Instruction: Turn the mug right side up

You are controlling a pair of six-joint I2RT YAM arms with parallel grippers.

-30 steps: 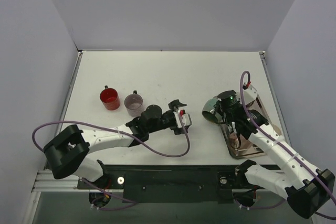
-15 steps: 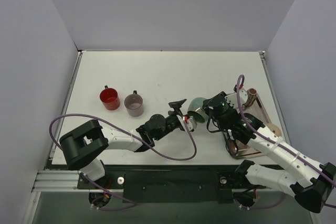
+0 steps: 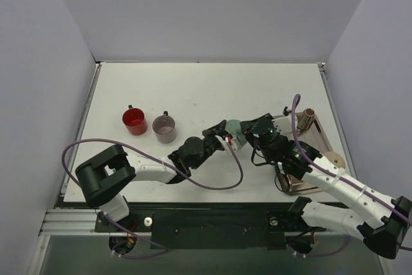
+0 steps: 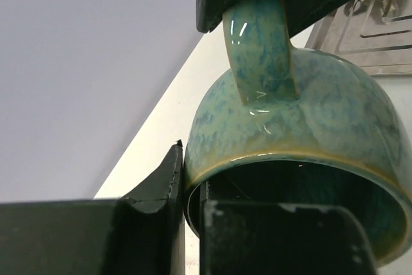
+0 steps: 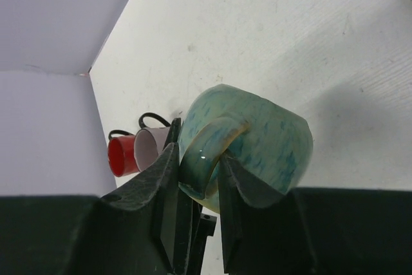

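Observation:
The mug (image 3: 235, 127) is green-glazed and hangs above the middle of the table, tipped on its side, between my two grippers. My right gripper (image 3: 248, 134) is shut on its handle; in the right wrist view the handle (image 5: 205, 152) sits pinched between the two fingers of that gripper (image 5: 198, 159). My left gripper (image 3: 223, 135) meets the mug from the left. In the left wrist view the mug (image 4: 302, 114) turns its mouth toward the camera, and my left gripper (image 4: 192, 178) clamps the rim wall, one finger outside and one inside.
A red mug (image 3: 134, 121) and a pale pink mug (image 3: 164, 128) stand upright at the left of the table, also seen as the red mug (image 5: 119, 157) and the pink mug (image 5: 149, 149). A metal tray (image 3: 302, 181) lies at the right, under my right arm.
My right gripper carried the mug leftward from the tray side. My left gripper moved right to meet it and closed from wide open onto the rim.

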